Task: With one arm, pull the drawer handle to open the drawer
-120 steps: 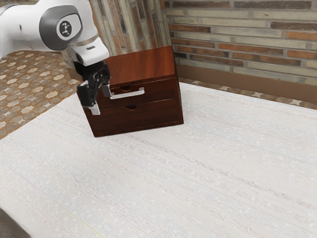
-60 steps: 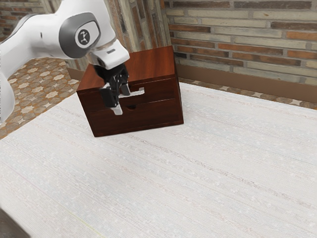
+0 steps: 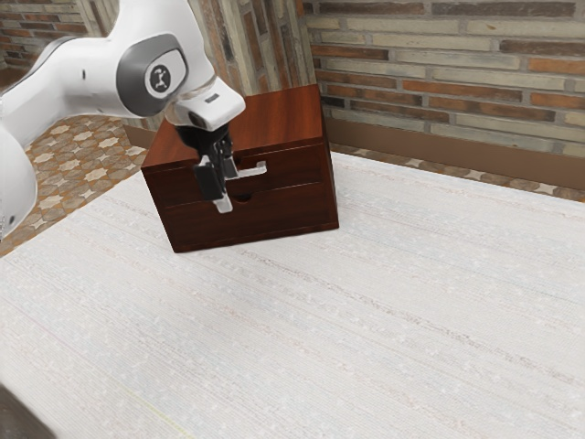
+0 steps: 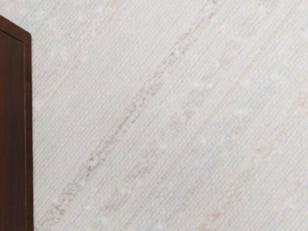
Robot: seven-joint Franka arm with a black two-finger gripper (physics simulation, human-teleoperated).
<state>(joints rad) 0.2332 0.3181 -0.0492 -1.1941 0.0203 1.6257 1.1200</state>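
Exterior view: arm (image 3: pixel 82 73) comes in from the upper left. The gripper (image 3: pixel 218 194) points down over the front of the cabinet (image 3: pixel 274 119), left of centre in the upper half of the frame.

Diff vs 1.0 s ago: the gripper was off the cabinet's left front corner, short of the handle (image 3: pixel 251 170). By 0.5 s ago it had shifted right onto the handle's left end. Now it's a touch further right and otherwise much the same.

It covers the handle's left end; the right part sticks out bare. Can't tell if it's clamped on the handle or loose around it.

Cabinet hasn't shifted on the table (image 3: pixel 384 320). Upper drawer (image 3: pixel 292 163) sits level with the lower drawer (image 3: pixel 274 206), same as before: no gap showing.

Wrist view: a strip of the cabinet's (image 4: pixel 13 134) dark wood next to the pale table (image 4: pixel 168 120) surface.
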